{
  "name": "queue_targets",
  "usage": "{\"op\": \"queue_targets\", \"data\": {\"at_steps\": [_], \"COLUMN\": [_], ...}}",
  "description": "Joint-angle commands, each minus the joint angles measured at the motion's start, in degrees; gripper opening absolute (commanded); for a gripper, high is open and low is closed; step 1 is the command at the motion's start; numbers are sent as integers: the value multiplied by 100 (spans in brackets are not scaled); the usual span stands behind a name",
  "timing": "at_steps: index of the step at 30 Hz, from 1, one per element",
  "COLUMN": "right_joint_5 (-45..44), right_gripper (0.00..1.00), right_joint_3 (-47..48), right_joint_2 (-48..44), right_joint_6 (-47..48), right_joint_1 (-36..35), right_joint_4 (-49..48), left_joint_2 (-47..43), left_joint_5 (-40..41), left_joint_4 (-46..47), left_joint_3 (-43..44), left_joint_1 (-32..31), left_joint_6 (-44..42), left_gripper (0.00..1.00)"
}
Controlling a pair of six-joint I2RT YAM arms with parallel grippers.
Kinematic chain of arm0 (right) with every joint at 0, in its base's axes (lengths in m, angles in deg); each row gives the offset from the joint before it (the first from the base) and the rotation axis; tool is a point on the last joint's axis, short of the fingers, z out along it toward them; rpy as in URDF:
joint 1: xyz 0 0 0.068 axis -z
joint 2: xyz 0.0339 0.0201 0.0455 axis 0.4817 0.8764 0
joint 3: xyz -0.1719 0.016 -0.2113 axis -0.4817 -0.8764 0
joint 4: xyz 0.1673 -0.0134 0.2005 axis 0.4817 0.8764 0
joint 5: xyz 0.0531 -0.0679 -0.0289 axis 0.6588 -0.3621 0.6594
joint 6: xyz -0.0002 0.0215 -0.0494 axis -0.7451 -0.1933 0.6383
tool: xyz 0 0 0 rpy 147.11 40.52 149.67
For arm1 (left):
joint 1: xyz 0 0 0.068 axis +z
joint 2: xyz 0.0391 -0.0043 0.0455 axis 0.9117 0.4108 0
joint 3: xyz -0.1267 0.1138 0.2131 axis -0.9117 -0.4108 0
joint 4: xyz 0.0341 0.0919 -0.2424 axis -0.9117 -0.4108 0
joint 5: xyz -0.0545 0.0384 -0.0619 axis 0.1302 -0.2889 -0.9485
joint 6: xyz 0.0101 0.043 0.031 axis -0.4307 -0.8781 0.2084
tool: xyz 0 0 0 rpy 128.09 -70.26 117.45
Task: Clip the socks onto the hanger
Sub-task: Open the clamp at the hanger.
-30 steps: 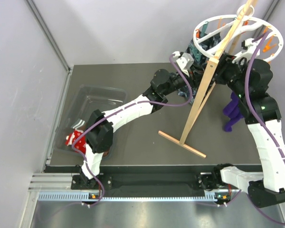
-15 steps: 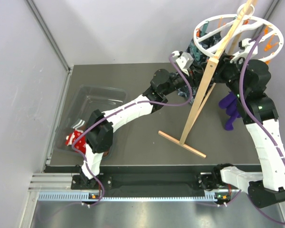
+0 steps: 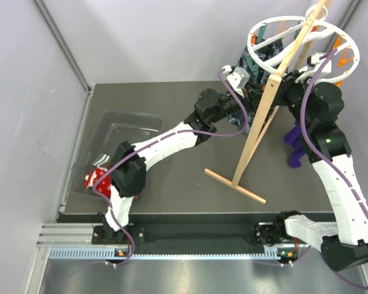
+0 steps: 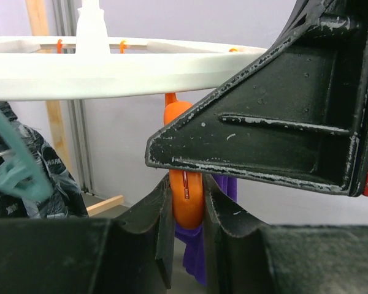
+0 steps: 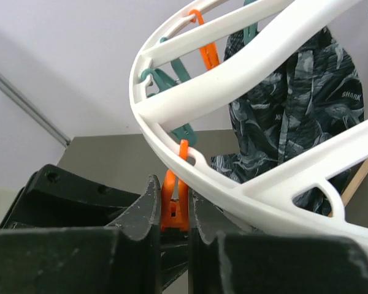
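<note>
The hanger (image 3: 300,38), a white ring with orange and teal clips, tops a slanted wooden pole at the back right. Under the ring both grippers meet. My left gripper (image 4: 187,202) is shut on an orange clip (image 4: 185,184), with purple cloth (image 4: 196,251) hanging just below it. My right gripper (image 5: 173,211) is shut on an orange clip (image 5: 175,199) that hangs from the ring (image 5: 245,184). From above, the left gripper (image 3: 257,97) and right gripper (image 3: 287,92) are partly hidden by the pole. A red patterned sock (image 3: 97,179) lies in the clear bin (image 3: 119,125) at the left.
A long purple sock (image 3: 296,147) dangles beside the right arm. A dark-blue patterned cloth (image 5: 294,104) hangs from the left side of the ring. The pole's wooden foot (image 3: 234,185) lies near the table's front edge. Grey walls close in behind and to the left.
My right gripper has shut on the orange clip. The right arm has edged left, the ring has shifted slightly left, and the purple sock has swung with it. The left arm held still.
</note>
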Motion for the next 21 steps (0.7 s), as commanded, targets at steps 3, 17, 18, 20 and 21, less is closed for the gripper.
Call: {"op": "queue_targets", "data": {"at_steps": [3, 17, 18, 20, 21], "right_joint_5": [-348, -532, -532, -585, -576], "right_gripper": [0, 0, 0, 0, 0], "right_joint_3": [238, 308, 308, 264, 247], "right_joint_2": [48, 145, 145, 136, 136], "right_joint_6": [104, 200, 200, 200, 200], "right_joint_1": [25, 25, 25, 25, 25], "right_joint_4": [-639, -191, -191, -138, -138], "left_joint_2": [-302, -1628, -1630, -1875, -1963], "left_joint_5": [-352, 1080, 1195, 1423, 1485], "left_joint_4": [-69, -875, -877, -1210, -1333], "left_joint_3": [69, -1977, -2092, -2460, -2585], "left_joint_1": [-121, 581, 652, 819, 1011], "left_joint_6": [-130, 123, 212, 414, 676], "left_gripper": [27, 49, 49, 48, 48]}}
